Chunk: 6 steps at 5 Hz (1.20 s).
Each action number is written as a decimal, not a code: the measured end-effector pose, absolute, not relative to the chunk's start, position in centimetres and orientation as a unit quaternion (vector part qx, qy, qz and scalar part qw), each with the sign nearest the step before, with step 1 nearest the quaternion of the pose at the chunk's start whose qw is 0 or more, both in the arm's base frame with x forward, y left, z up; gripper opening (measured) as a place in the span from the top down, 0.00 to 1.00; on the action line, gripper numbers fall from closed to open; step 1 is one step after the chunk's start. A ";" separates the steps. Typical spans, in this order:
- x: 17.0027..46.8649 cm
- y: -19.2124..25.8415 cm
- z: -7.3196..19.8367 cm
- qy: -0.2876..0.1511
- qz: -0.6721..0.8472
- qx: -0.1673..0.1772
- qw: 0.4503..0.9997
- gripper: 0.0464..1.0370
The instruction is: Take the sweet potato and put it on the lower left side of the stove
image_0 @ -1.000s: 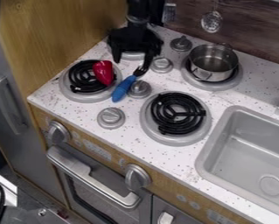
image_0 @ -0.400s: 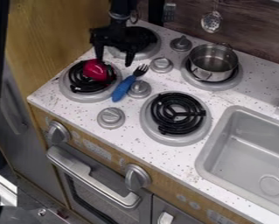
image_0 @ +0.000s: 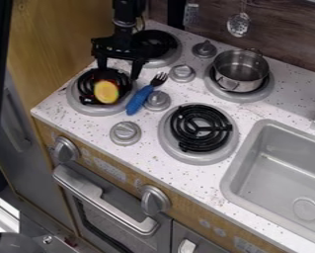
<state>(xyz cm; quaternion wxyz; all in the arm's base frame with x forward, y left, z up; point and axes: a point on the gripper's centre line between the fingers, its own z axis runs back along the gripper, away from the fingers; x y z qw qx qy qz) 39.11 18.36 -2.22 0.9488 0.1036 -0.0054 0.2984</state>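
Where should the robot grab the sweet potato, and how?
By its rounded red sides, I'd say, coming down from above, with one finger each side. The sweet potato sits on the black burner with its flat yellow face toward us, and the gripper hangs open just behind it.

1 fixed camera looks down at a slant from above the front of the stove (image_0: 149,150), facing the back wall (image_0: 282,42). It is turned so the front edge runs from left down to lower right. It sits near enough that all 4 burners (image_0: 199,127) fit, while the right border cuts the sink (image_0: 278,170).
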 end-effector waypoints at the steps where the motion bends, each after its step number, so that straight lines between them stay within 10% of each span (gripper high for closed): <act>1: 39.4 18.3 -2.2 -0.015 0.300 0.099 0.949 0.04; 6: 36.5 17.9 -0.9 -0.016 0.292 0.113 0.950 0.04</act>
